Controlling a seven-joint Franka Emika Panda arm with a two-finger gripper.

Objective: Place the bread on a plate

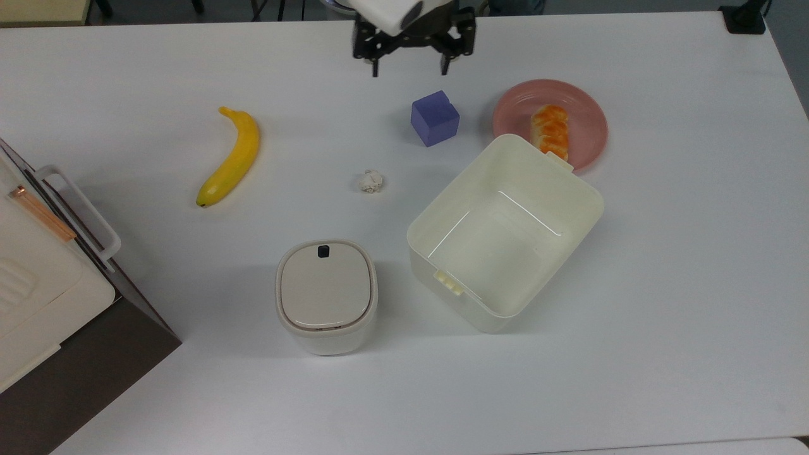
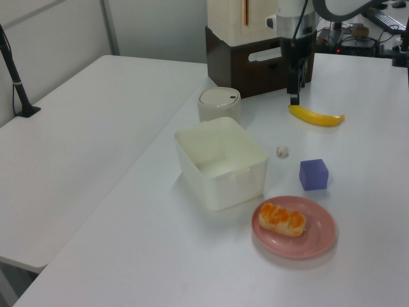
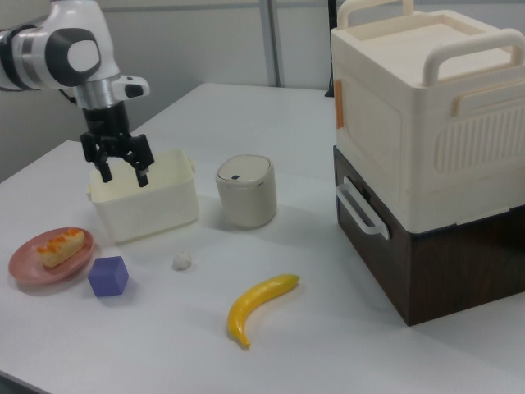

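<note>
White tabletop (image 1: 663,265) stretches across the scene, and on it the pink plate (image 1: 588,107) carries the bread (image 1: 550,131), which lies flat inside the rim with its glossy orange top up — nothing is touching it. In the top view the plate's lower edge is hidden behind a corner of the cream tub (image 1: 505,234), which sits open just beside it. A purple cube (image 1: 435,118) stands near the plate on the top view's left, apart from it. The gripper (image 1: 409,63) hangs raised above the table, up and to the top view's left of the cube and well apart from the plate; its fingers are spread wide and hold nothing. A crumpled paper ball (image 1: 371,181), a banana (image 1: 232,158) and a lidded round-cornered bin (image 1: 326,294) lie farther off — a stacked cream-and-brown cabinet (image 3: 426,148) stands at the table's edge.
</note>
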